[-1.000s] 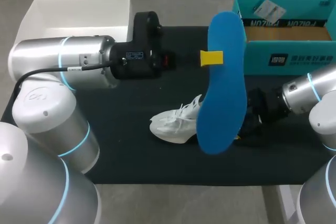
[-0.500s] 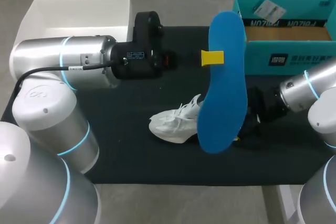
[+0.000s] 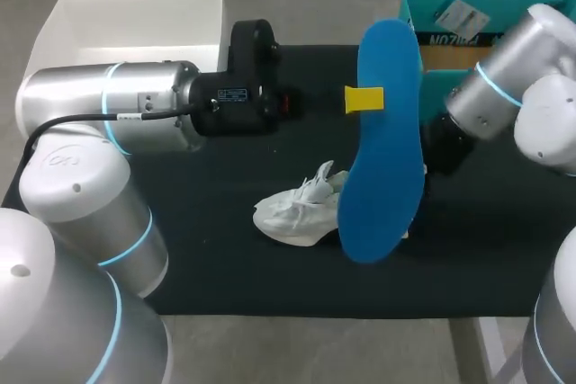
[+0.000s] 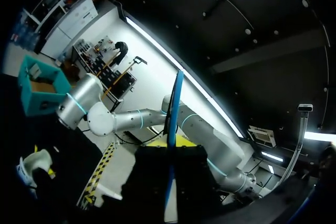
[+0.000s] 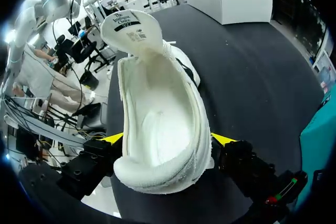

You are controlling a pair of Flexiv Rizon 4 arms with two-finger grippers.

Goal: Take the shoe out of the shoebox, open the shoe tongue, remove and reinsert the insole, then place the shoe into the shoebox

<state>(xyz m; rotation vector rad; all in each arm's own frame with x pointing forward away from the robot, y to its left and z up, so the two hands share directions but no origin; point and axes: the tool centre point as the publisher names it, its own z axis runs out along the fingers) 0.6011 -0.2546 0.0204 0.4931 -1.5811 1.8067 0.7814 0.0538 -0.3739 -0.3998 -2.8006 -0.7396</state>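
Head view. A: left gripper [image 3: 360,98] pinches the blue insole [image 3: 382,141] aloft over the tabletop [image 3: 225,267]. Its long axis runs far-to-near.
B: Right wrist view: right gripper [image 5: 168,138] is open around the white shoe [image 5: 160,124] at the heel, on the tabletop. Toe points away, toward the robot's left.
A: Risk: the insole sits crosswise to the shoe and, unturned, would likely jam at the collar.

place: robot lab | signs: left arm [image 3: 117,119], right arm [image 3: 499,87], black-topped table [image 3: 225,267]

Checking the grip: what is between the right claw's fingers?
The heel of the white shoe, between the open fingers, not gripped; the right wrist view shows it.
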